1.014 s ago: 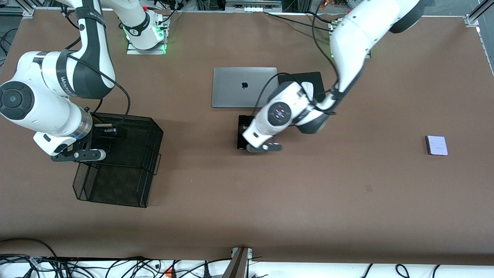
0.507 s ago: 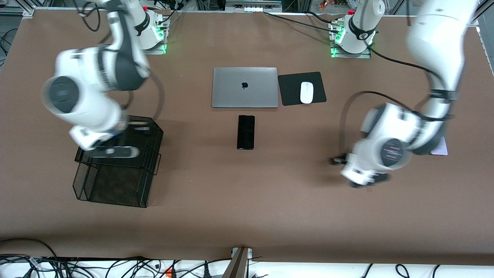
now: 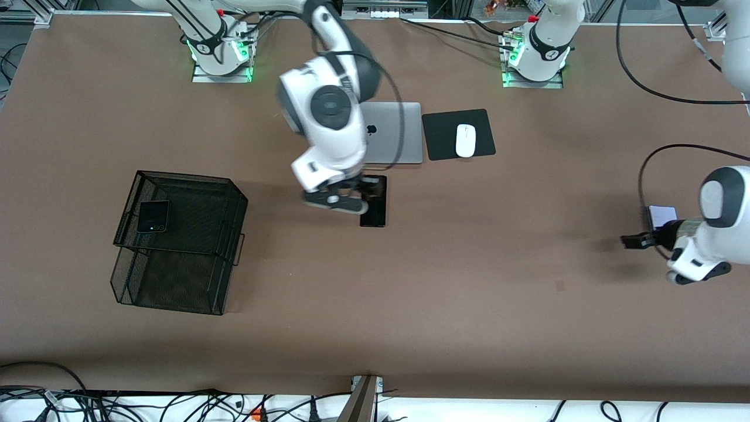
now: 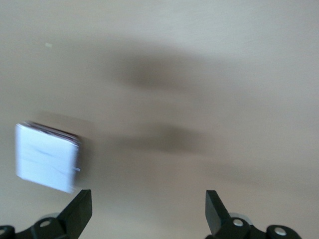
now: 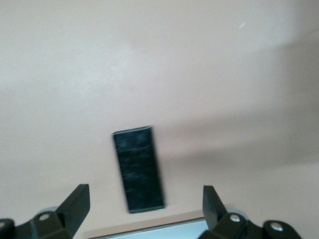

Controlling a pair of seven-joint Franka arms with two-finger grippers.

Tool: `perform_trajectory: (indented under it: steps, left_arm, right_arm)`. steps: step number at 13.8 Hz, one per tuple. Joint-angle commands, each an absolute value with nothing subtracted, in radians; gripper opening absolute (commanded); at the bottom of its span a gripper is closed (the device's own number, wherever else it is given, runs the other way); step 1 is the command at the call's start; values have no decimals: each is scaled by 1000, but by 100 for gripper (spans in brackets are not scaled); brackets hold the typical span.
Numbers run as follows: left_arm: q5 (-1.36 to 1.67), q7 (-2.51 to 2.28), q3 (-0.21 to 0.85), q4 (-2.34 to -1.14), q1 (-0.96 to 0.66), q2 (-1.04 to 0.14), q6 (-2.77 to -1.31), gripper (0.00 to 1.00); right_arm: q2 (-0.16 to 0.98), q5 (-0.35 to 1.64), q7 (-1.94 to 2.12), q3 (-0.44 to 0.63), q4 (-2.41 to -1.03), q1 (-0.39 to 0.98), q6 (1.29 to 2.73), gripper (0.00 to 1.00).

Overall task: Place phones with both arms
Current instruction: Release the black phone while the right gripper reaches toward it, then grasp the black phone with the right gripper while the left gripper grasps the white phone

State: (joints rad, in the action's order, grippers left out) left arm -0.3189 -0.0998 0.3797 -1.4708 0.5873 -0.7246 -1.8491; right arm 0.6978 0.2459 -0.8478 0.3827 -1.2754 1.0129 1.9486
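With jaws spread wide, the right gripper [image 5: 144,209] hangs over the long slim black phone [image 3: 375,206] lying near the laptop [image 3: 391,133], the equally open left gripper [image 4: 148,211] hovers beside the white-lavender phone [image 3: 662,216], and the folded black phone [image 3: 153,216] rests on the mesh tray [image 3: 202,217].

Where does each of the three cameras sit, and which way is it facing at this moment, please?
Front view: high across the table, facing both arms' bases; shows the right gripper over the slim black phone and the left gripper beside the white-lavender phone.
Left wrist view: on the left wrist, looking down at the white-lavender phone; open fingertips show.
Right wrist view: on the right wrist, looking down at the slim black phone; open fingertips show.
Each wrist view shares its phone with the front view.
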Motion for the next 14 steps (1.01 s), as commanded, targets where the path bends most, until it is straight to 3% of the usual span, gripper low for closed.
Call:
perform_trajectory:
  steps: [1, 4, 14]
  left_arm:
    - [-359, 91, 390, -1547, 698, -739, -2027, 100]
    - [-356, 314, 413, -1724, 843, -712, -2274, 100]
    - [-273, 397, 431, -1758, 904, -726, -2272, 100]
  right_arm:
    - [811, 262, -937, 365, -1187, 1044, 1989, 100]
    - [871, 259, -946, 365, -1222, 1072, 2031, 100]
    - [877, 247, -913, 364, -1477, 1121, 2282, 100]
